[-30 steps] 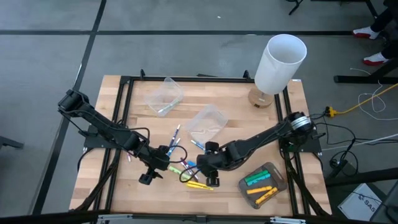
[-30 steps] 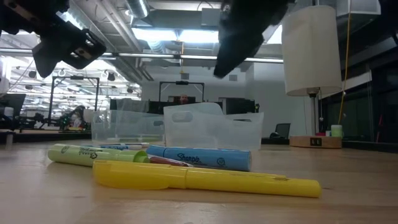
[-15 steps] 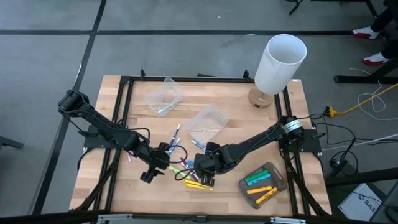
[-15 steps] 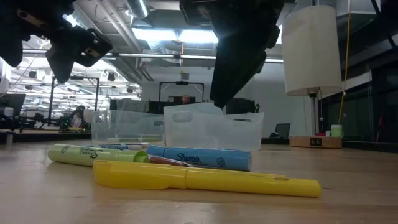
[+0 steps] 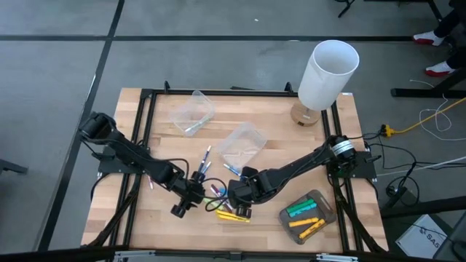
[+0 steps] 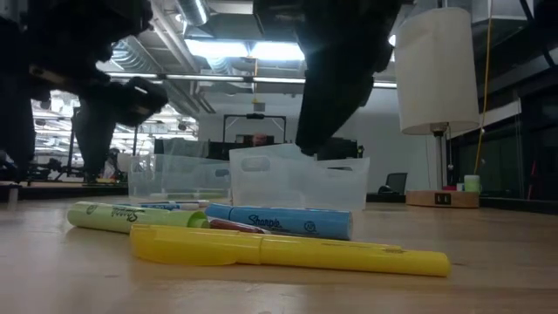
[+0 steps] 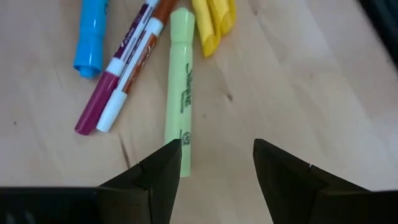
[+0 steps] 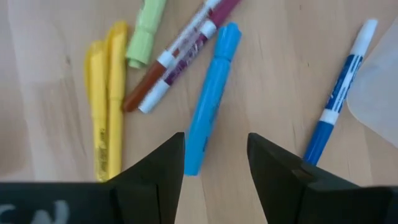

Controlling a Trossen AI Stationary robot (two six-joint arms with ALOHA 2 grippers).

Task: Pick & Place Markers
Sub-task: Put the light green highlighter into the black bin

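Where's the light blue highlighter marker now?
Light blue highlighter marker lies flat on the table's near-centre, between the maroon-and-white pens and the blue-capped white pen, under the right gripper.

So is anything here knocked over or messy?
Yes: one clear tub looks turned askew mid-table, and loose markers lie jumbled in a heap, while others sit neatly in the grey tray. Both pincers hover open.

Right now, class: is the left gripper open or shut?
Open: the left gripper shows bare table between its fingers, holding nothing, above the light green marker.
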